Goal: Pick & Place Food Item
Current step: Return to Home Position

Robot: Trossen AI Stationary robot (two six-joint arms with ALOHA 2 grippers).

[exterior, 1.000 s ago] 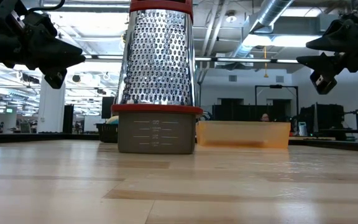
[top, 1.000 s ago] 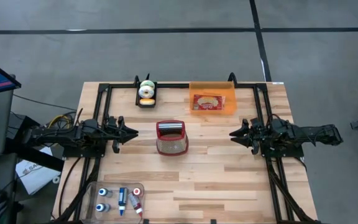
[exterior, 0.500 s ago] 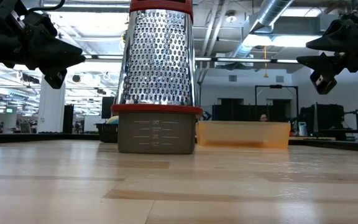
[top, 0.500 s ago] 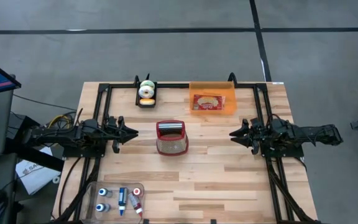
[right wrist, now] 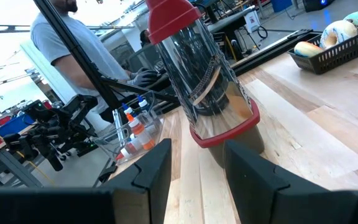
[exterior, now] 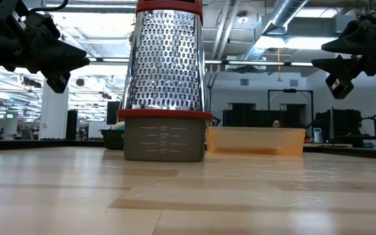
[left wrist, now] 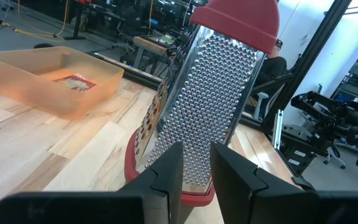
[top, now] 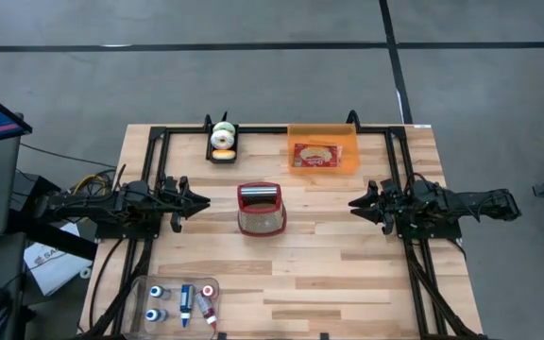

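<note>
My left gripper [top: 195,201] hangs to the left of the grater [top: 261,210], fingers apart and empty. My right gripper [top: 362,203] faces it from the grater's right, also parted. Behind the grater, the donuts [top: 222,138] lie in the black bin [top: 222,160].

**Q:** so where are the donuts sitting right now?

**A:** All in my black bin [top: 210,144]. It's a little slotted basket, upright on the table [top: 348,274] along the far edge, a bit left of middle from overhead. I can make out three in a row, touching. There's a pale one with blue on it [top: 222,129] at the far end, a white ring donut [top: 222,142] in the middle and a tan-orange one [top: 222,154] at the near end.

**Q:** buried or visible?

**A:** Visible, they poke up above the rim.
</note>
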